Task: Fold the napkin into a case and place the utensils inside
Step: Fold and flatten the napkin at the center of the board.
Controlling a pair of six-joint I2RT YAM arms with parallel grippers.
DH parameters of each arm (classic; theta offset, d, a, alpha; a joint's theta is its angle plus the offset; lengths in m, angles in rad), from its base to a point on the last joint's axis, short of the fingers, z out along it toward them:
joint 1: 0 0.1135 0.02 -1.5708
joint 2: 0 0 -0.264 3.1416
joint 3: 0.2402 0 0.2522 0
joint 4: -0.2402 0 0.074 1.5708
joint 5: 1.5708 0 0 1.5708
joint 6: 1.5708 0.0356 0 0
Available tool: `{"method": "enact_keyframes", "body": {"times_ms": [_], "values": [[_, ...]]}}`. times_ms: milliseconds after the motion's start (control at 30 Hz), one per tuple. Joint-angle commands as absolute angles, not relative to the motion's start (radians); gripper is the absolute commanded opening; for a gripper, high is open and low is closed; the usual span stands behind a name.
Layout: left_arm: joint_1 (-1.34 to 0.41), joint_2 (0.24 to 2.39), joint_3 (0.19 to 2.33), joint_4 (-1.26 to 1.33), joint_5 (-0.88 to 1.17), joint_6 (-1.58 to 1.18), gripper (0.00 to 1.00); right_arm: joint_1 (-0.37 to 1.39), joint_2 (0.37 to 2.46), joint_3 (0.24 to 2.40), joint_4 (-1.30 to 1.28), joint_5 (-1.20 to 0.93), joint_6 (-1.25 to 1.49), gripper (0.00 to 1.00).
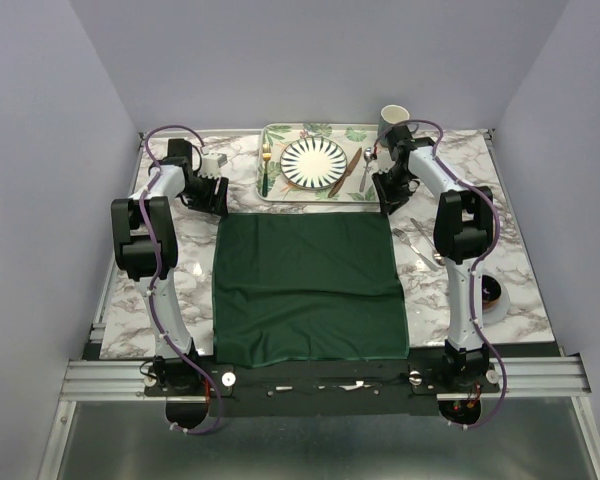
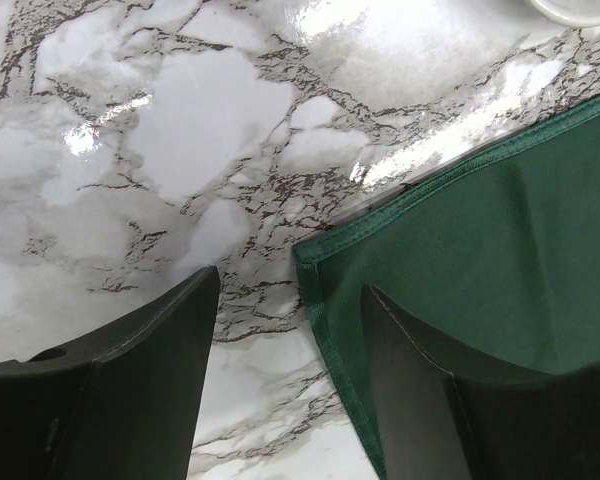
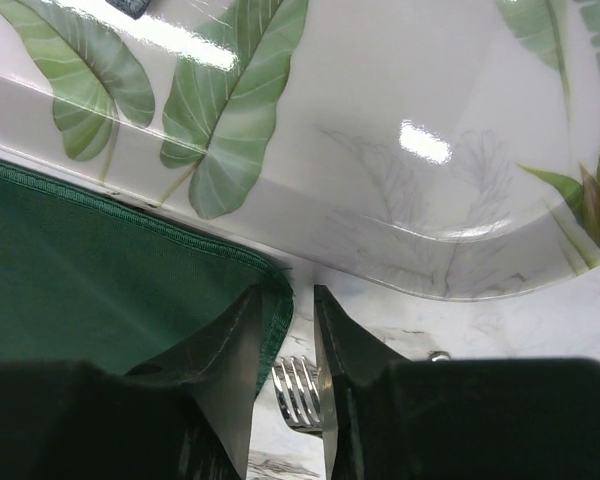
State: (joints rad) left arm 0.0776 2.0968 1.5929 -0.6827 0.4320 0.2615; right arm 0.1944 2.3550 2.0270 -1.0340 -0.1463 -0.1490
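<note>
Napkin (image 1: 308, 290) flat, left pincer (image 2: 290, 282), right pincer (image 3: 287, 292) low astride far corners

A white marble-patterned table (image 1: 185, 262) carries a leaf-patterned tray (image 1: 325, 131) at its far edge, with a striped plate (image 1: 315, 161) centred on it. A white paper cup (image 1: 393, 118) stands just beside the tray's far right corner. A dark bowl (image 1: 491, 292) sits near the table's right edge.

Marble-patterned bench (image 1: 192, 262): dark green napkin (image 1: 310, 290) spread flat at middle, leaf-patterned tray (image 1: 290, 131) just beyond its far edge, silver fork (image 3: 298, 390) beside its right corner, dark bowl (image 1: 490, 293) farther right.
</note>
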Motion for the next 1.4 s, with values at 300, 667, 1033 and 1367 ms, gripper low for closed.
{"method": "enact_keyframes", "body": {"times_ms": [300, 667, 1033, 1367], "values": [[0.090, 2.117, 1.615, -0.687, 0.474, 0.275, 0.70, 0.204, 2.373, 2.036, -1.054, -0.118, -0.149, 0.37], [0.101, 2.114, 1.592, -0.677, 0.482, 0.279, 0.70, 0.230, 2.373, 2.039, -1.048, -0.111, -0.130, 0.37], [0.107, 2.125, 1.609, -0.680, 0.494, 0.278, 0.70, 0.235, 2.370, 2.033, -1.042, -0.103, -0.127, 0.10], [0.115, 2.077, 1.536, -0.667, 0.508, 0.296, 0.68, 0.235, 2.307, 1.996, -1.003, -0.109, -0.138, 0.01]]}}
